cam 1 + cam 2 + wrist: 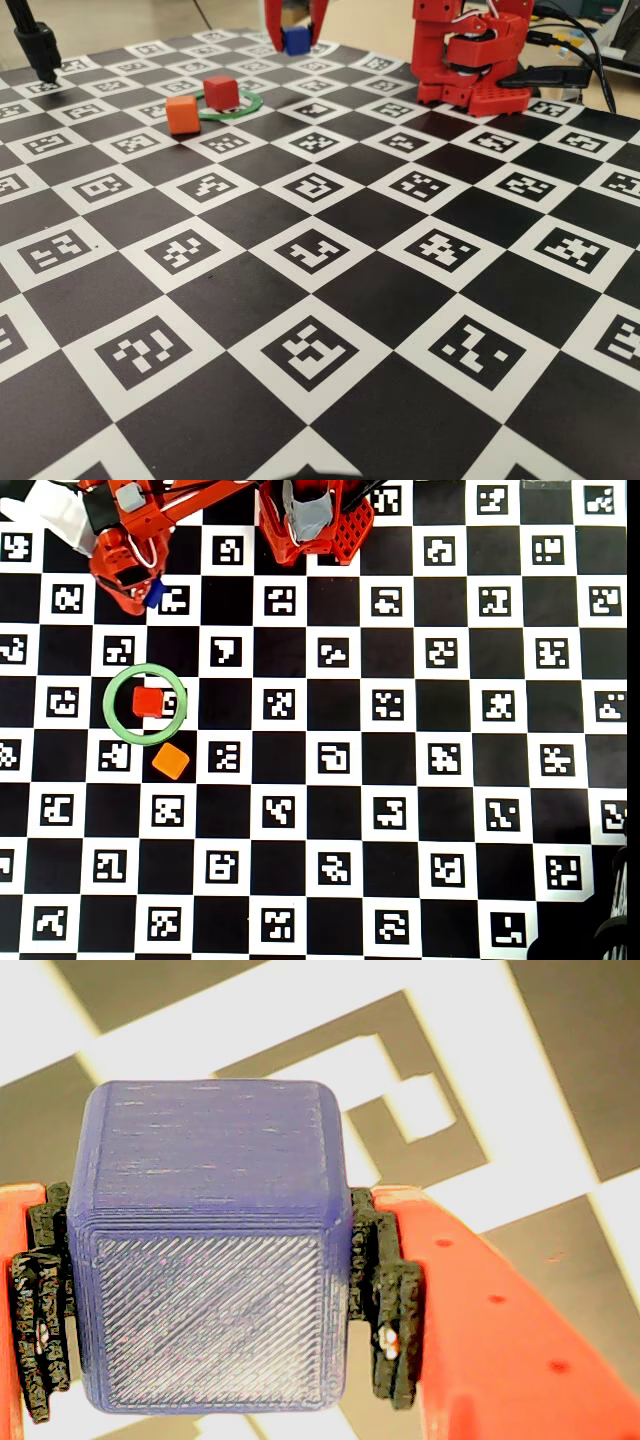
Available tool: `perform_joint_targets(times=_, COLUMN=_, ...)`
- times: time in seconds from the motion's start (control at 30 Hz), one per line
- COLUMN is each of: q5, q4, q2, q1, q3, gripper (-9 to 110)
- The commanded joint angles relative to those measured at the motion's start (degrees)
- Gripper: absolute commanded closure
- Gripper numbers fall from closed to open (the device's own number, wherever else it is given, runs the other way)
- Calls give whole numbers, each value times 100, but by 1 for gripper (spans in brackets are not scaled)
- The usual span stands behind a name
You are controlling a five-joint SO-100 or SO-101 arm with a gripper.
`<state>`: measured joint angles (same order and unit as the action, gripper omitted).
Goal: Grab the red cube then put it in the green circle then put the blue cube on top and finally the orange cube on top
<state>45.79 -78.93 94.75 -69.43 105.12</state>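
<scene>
Your wrist view is filled by the blue cube (213, 1245), its layered print lines plain on the near face, wedged between two black ridged pads (392, 1332) backed by the red fingers. The gripper (210, 1330) is clenched on that cube, both pads pressing its side faces, with a white-and-black marker square of the checkerboard mat (560, 1060) blurred beyond it.

In the fixed view, you look across the checkerboard mat (330, 300) of coded markers, bare in the foreground. Farther back, at about 11 o'clock from the mat's centre, the orange cube (182, 114) sits on the board just outside the green circle (246, 106). The red cube (221, 92) stands upright inside that ring, just beside the orange one but apart from it. Beyond them, at 12 o'clock along the far edge, the gripper (296, 42) holds the blue cube (296, 40) between its red fingers; whether the cube touches the mat cannot be told here. The arm's red base (470, 62) stands at 1 o'clock.

From overhead, you see the red cube (148, 701) within the green circle (110, 708), slightly off centre. The orange cube (171, 761) lies turned at 5 o'clock from the ring, just outside it. The blue cube (154, 593) shows at 12 o'clock from the ring, well apart, mostly hidden under the arm (130, 540).
</scene>
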Motion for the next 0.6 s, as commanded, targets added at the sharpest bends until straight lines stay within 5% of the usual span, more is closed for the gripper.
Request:
perform_joint_targets(times=0.0, q5=44, q4=-439, q2=396, q1=202, q3=-1028, gripper=90)
perform_joint_targets(times=0.57, q5=246, q4=-2092, q2=-984, q1=1582, q3=-4263, gripper=91)
